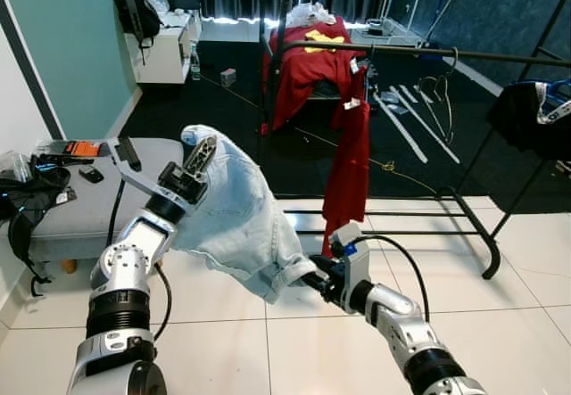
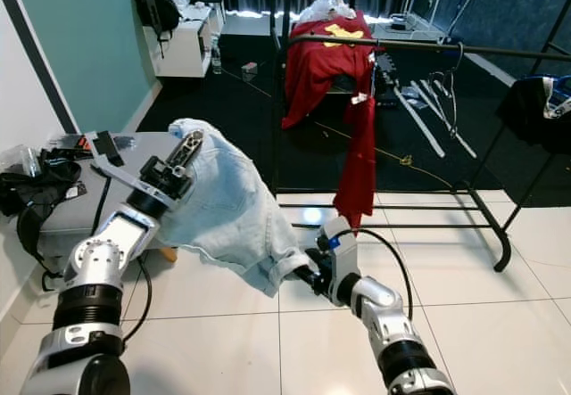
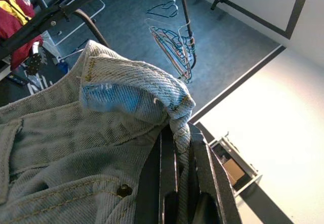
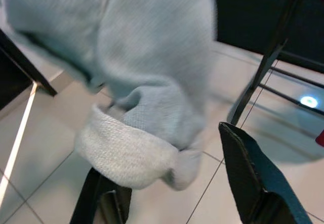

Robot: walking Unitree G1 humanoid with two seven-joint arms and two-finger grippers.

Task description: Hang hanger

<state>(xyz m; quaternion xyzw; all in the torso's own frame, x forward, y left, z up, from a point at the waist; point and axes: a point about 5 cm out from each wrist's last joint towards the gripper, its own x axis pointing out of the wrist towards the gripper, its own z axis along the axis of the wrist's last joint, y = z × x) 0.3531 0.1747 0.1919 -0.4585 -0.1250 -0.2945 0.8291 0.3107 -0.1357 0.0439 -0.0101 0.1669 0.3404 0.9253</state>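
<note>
Only the left end effector, not the right [image 1: 314, 281], apparently pinches a denim garment edge.
</note>
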